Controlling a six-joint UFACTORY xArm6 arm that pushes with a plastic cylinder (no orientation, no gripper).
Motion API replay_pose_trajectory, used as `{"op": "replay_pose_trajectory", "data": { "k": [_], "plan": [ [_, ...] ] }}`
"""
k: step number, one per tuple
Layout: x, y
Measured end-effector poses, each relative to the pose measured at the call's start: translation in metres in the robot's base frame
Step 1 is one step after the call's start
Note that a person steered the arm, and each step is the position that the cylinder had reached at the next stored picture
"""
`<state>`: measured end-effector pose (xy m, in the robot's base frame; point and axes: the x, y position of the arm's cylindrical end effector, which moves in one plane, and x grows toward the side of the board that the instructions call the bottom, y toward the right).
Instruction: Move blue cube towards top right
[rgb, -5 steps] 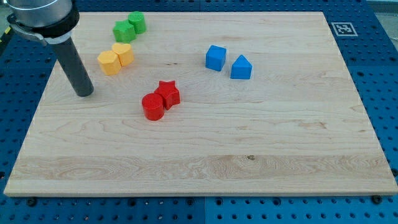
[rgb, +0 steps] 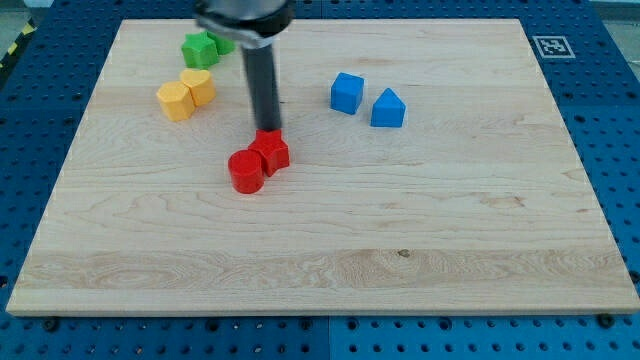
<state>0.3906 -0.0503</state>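
Note:
The blue cube (rgb: 347, 92) sits on the wooden board (rgb: 400, 220) right of centre near the view's top. A blue wedge-shaped block (rgb: 387, 108) lies just to its right. My tip (rgb: 268, 129) is at the end of the dark rod, left of the blue cube and apart from it. It stands just above the red star block (rgb: 271, 150), close to touching it.
A red cylinder (rgb: 245, 171) touches the red star on its lower left. Two yellow blocks (rgb: 186, 94) sit at the upper left. Two green blocks (rgb: 204, 45) lie above them, partly hidden by the rod's blurred upper part.
The rod has moved quickly to the view's right, from the board's left side to just above the red star. No block has moved.

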Motion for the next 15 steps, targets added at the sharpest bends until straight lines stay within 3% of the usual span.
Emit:
{"op": "replay_pose_trajectory", "data": {
  "k": [1,4,6,8,13,15],
  "plan": [
    [-0.023,0.027],
    [-0.025,0.042],
    [-0.025,0.128],
    [-0.034,0.144],
    [-0.129,0.149],
    [-0.147,0.181]
  ]
}}
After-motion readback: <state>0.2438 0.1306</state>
